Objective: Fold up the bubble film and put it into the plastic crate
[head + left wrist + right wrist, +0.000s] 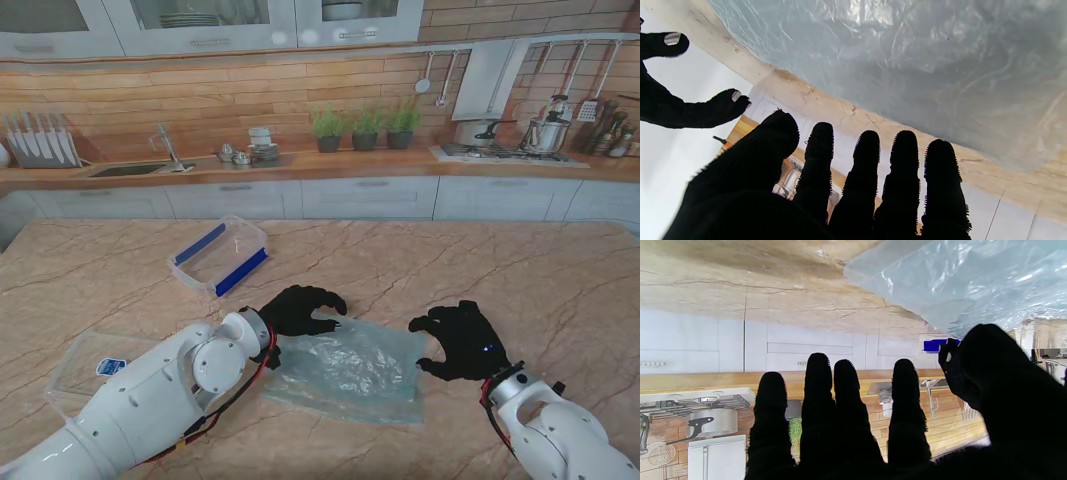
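Stand view: bubble film (350, 368) lies flat on marble table (480, 270), nr the robot's edge, between both hands. Film is pale blue-green, crinkled, roughly rectangular; whether it is one layer or already doubled can't be judged.

L hand (300, 310): black glove, fingers spread and curled downward over the film's far-left corner. Contact w/ film not confirmed. L wrist view shows fingers (867, 173) extended and apart w/ film (907, 66) ahead of them, nothing grasped; R hand's fingers (703, 110) visible across it.

R hand (462, 340): fingers released and splayed, just beside film's right edge, thumb side toward it. R wrist view: four fingers (816, 396) straight, slightly apart, thumb off to one side, film (960, 283) corner near thumb, not pinched.

Plastic crate (220, 257): clear w/ blue side panels, farther from me and left of film, well apart from it. Clear lid or tray (90, 362) sits at left, partly hidden by L arm.
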